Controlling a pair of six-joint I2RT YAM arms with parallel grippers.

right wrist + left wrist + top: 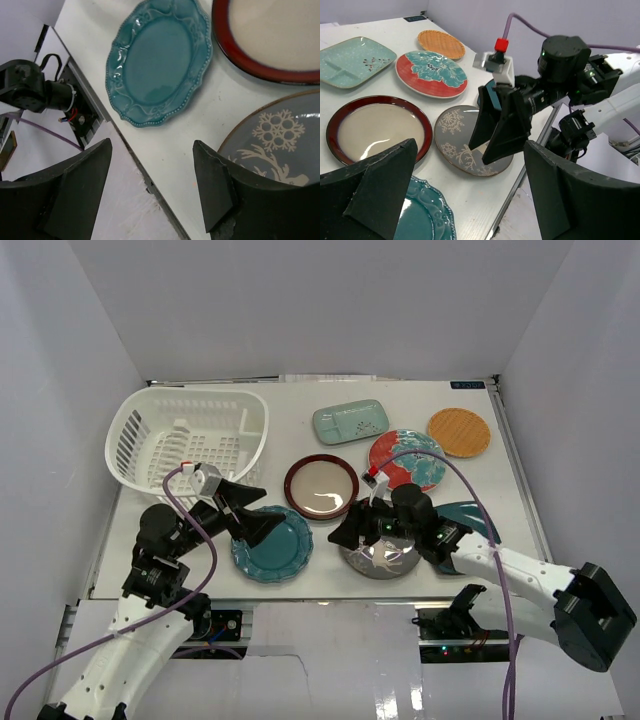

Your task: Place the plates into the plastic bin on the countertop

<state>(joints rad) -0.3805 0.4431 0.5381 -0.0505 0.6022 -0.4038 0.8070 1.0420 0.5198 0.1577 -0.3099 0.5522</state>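
Note:
The white slotted plastic bin (pixel 185 440) stands empty at the back left of the white countertop (pixel 300 440). The teal scalloped plate (pixel 272 543) lies near the front edge, under my open, empty left gripper (pixel 272 508). My right gripper (pixel 345 525) is open and empty over the gap between the teal plate and the grey patterned plate (pixel 385 555). The red-rimmed cream plate (pixel 321 486), floral plate (pixel 407 460), pale-green rectangular plate (pixel 350 421) and orange woven plate (pixel 459 431) lie behind. The dark-teal square plate (pixel 470 518) is partly hidden by the right arm.
Pale grey walls enclose the countertop on three sides. The front table edge (pixel 150 175) runs just below both grippers. The left wrist view shows the right gripper (pixel 495 140) over the grey plate (pixel 455 145). The left arm's base (pixel 30 92) sits beyond the edge.

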